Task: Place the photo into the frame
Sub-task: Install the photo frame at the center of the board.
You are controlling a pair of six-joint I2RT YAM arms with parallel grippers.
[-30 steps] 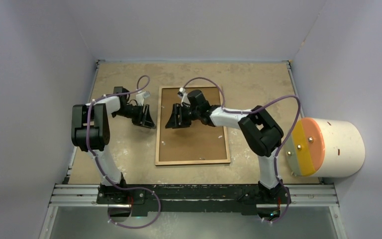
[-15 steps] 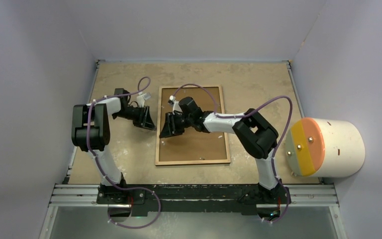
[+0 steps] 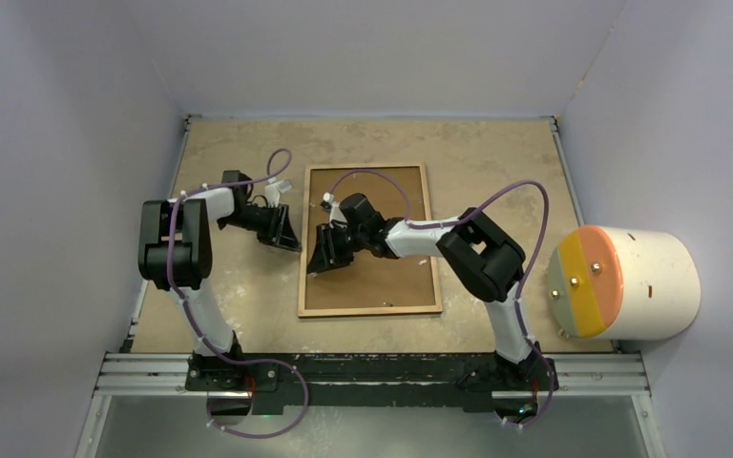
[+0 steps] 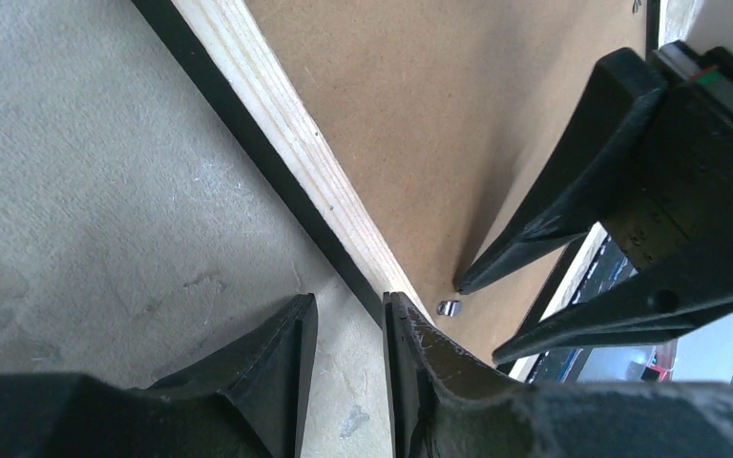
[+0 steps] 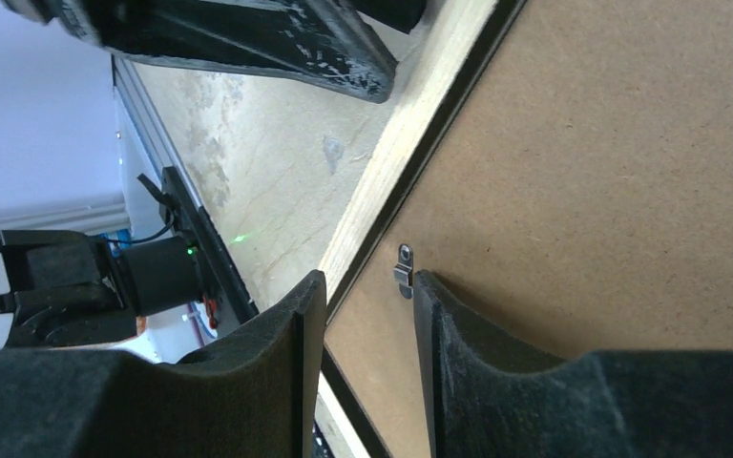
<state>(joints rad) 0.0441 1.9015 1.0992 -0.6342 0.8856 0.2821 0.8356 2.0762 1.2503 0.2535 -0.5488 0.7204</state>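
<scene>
Since one second ago the right gripper [image 5: 367,281] has moved slightly down and over to the left rim of the frame [image 3: 370,310]; the left gripper [image 4: 348,301] has barely shifted. Right jaws stand narrowly parted and hold nothing, with a small metal tab [image 5: 404,269] in the gap. One tip is over the rim, the other over the backing board [image 3: 382,277]. Left jaws are also slightly parted and empty, at the rim's outer edge on the table [image 3: 248,296]. The frame lies back-up, mid-table.

Overhead view looks down; both close wrist views share one edge of the frame [image 4: 291,134].
</scene>
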